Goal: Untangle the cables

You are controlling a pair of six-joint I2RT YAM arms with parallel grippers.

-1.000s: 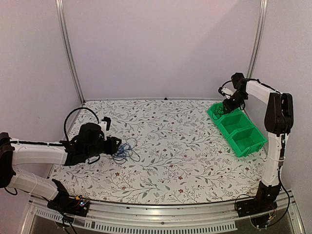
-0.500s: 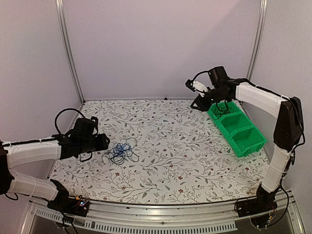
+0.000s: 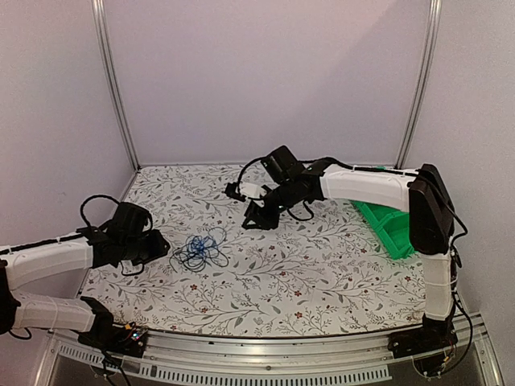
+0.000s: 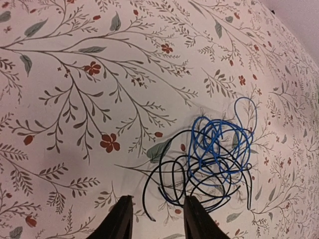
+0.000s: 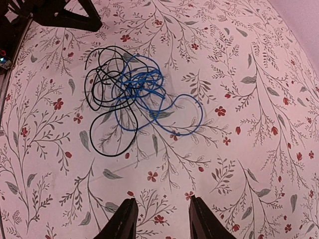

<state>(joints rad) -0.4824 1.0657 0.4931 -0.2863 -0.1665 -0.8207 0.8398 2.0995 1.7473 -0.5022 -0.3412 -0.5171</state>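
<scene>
Top external view: the cables [image 3: 201,251] lie in one loose tangle, black strands with one blue, on the flowered table [image 3: 322,273], left of centre and toward the near side. My left gripper [image 3: 161,244] sits low just left of the tangle, pointing at it. In the left wrist view its fingers stand partly apart with nothing clamped, the nearest black loop just ahead of the tips; contact I cannot tell. My right gripper [image 3: 256,219] hangs over the table's middle, right of and beyond the tangle, well apart from it. The right wrist view shows its fingers moderately spread and empty. Blue loops bunch on the tangle's right, black on its left. Green bins [image 3: 385,229] at the right edge, partly hidden behind my right arm
</scene>
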